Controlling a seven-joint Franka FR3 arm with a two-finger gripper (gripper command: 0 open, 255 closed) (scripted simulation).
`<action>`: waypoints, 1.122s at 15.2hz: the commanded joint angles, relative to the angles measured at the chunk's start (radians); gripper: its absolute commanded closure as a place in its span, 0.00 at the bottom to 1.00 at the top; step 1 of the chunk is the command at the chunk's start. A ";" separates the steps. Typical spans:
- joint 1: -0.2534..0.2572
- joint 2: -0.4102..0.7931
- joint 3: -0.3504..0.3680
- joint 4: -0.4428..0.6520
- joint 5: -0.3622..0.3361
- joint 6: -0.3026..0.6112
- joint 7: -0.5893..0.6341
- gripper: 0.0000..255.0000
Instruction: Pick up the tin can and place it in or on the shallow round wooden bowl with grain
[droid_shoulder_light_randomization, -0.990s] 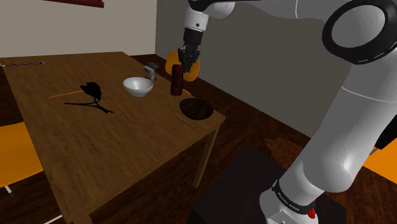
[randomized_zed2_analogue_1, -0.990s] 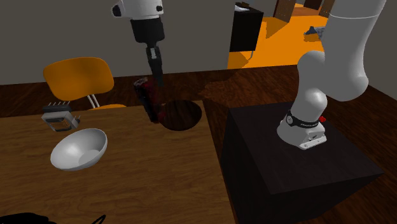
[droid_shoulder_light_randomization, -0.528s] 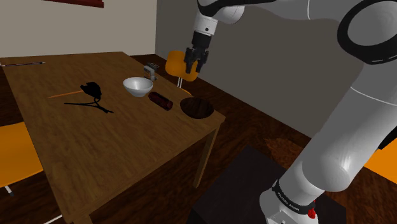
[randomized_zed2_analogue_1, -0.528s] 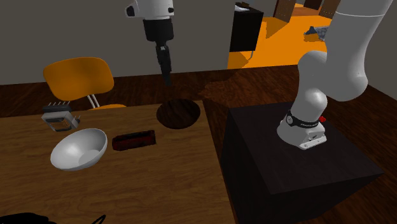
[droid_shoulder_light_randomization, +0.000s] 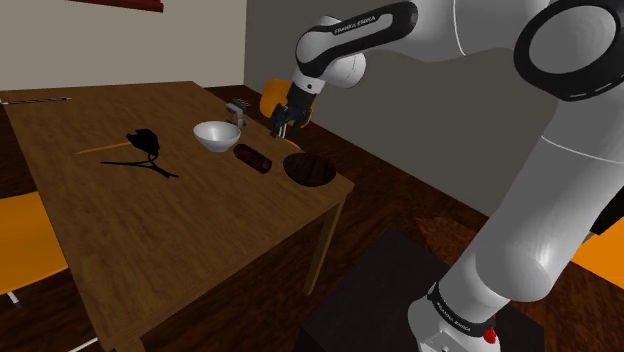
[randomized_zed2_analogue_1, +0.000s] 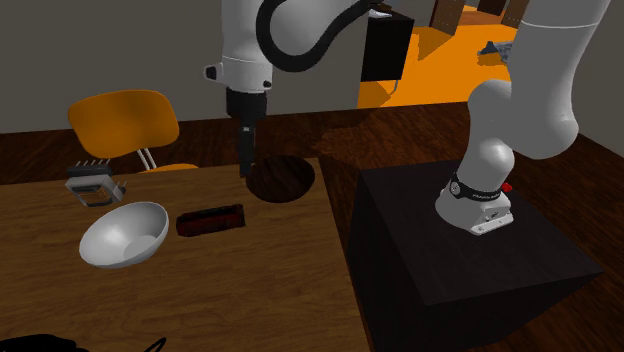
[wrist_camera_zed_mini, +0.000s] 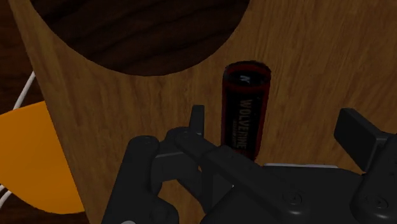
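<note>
Well, the tin can (droid_shoulder_light_randomization: 252, 157) has slipped out. A second ago the gripper (droid_shoulder_light_randomization: 281, 125) held it upright; now it lies sideways on the table (droid_shoulder_light_randomization: 150, 230), at the wooden bowl's (droid_shoulder_light_randomization: 309, 171) 9 o'clock. The claw's spread and empty, so it probably needs a regrasp.

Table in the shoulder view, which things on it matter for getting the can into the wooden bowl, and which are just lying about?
Job: dark red can, on its side; dark wooden bowl; claw, open.
Lying about: white bowl; black tangled object; small grey rack.
</note>
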 joint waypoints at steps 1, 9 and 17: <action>0.002 0.031 0.009 -0.032 0.051 0.117 -0.025 0.00; -0.003 0.193 0.067 -0.026 0.229 0.397 -0.134 0.00; 0.003 0.265 0.079 0.006 0.242 0.439 -0.144 0.00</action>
